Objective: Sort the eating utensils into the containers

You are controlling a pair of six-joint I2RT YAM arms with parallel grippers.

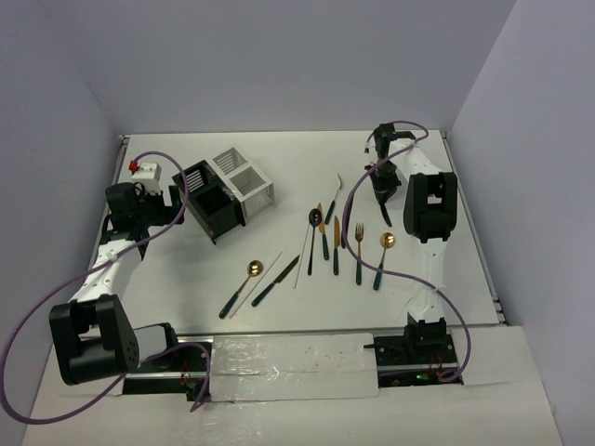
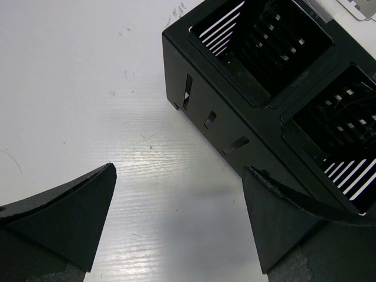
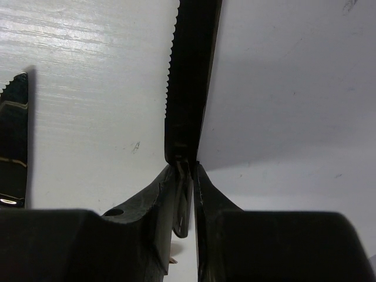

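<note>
Right wrist: hand (image 3: pixel 187 173) grips knife (image 3: pixel 189 82), far end cropped.

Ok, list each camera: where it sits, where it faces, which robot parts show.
Top external: above and behind, looking down at the white table; left arm and right arm show.
Left wrist: on the left arm, looking past the open left gripper at the black slatted caddy.
Right wrist: on the right arm, looking past the right gripper, shut on a black serrated knife.
Shared: top view also shows that caddy and knife.
</note>
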